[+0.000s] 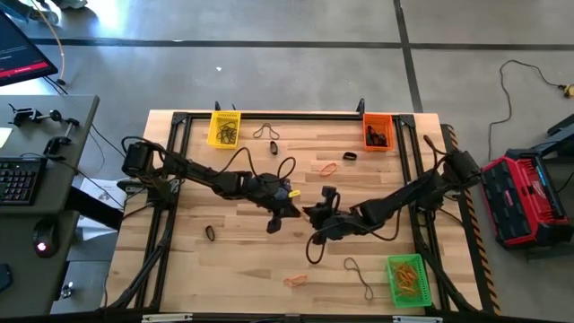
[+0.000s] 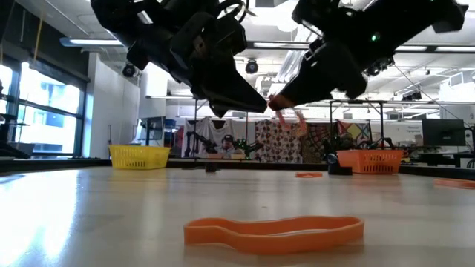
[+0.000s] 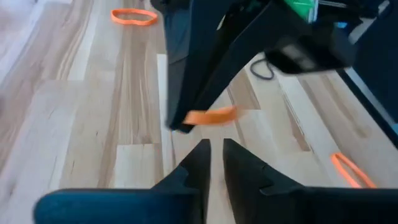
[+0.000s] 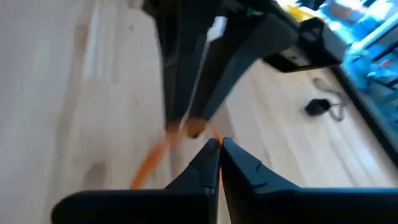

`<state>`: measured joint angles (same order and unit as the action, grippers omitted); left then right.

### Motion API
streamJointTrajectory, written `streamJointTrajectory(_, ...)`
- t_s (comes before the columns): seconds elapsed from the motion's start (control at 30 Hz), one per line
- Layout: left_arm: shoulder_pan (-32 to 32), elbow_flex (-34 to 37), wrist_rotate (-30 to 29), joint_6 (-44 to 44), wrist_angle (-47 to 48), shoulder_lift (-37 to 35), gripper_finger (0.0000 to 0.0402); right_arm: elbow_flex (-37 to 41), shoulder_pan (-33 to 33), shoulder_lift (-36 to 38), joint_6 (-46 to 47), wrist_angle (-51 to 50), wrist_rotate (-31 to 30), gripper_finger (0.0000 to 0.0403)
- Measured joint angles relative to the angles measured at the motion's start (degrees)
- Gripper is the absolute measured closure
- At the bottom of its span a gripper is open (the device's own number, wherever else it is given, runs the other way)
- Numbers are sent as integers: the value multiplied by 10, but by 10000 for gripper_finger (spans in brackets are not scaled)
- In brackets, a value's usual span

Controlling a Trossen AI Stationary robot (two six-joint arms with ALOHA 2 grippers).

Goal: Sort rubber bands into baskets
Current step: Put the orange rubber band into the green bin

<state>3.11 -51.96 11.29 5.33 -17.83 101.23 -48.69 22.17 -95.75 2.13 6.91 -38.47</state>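
Both grippers meet above the table's middle. My right gripper (image 1: 312, 213) (image 4: 219, 144) is shut on an orange rubber band (image 3: 211, 116), held in the air. My left gripper (image 1: 291, 213) (image 3: 216, 144) faces it tip to tip. Its fingers are a narrow gap apart and have nothing between them; I cannot tell whether they touch the band. The yellow basket (image 1: 224, 127) stands at the far left, the orange basket (image 1: 378, 131) at the far right and the green basket (image 1: 405, 279) at the near right. Each holds some bands. My right gripper pinches the orange band at one spot of its loop (image 4: 213, 133) between its two fingertips. The fingers slant down from the table's right. The band hangs slack from the tips, clear of the table, as the low view (image 2: 286, 107) shows.
Loose bands lie on the table: orange ones (image 1: 326, 167) (image 1: 294, 280), black ones (image 1: 350, 156) (image 1: 211, 232), and olive-tan ones (image 1: 359, 274) (image 1: 265, 131). One orange band (image 2: 274, 230) lies close in front of the low camera. A red and black case (image 1: 520, 199) stands off the table's right.
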Motion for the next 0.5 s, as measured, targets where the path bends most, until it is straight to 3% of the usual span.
streamJointTrajectory(0.3, 0, 0, -1, -25, -6, 0, 287, -77, 21, 45, 118, -262, 78, 402)
streamJointTrajectory(0.5, 3, 0, -47, -45, -31, 0, 271, -164, 72, 46, 219, -464, 140, 402)
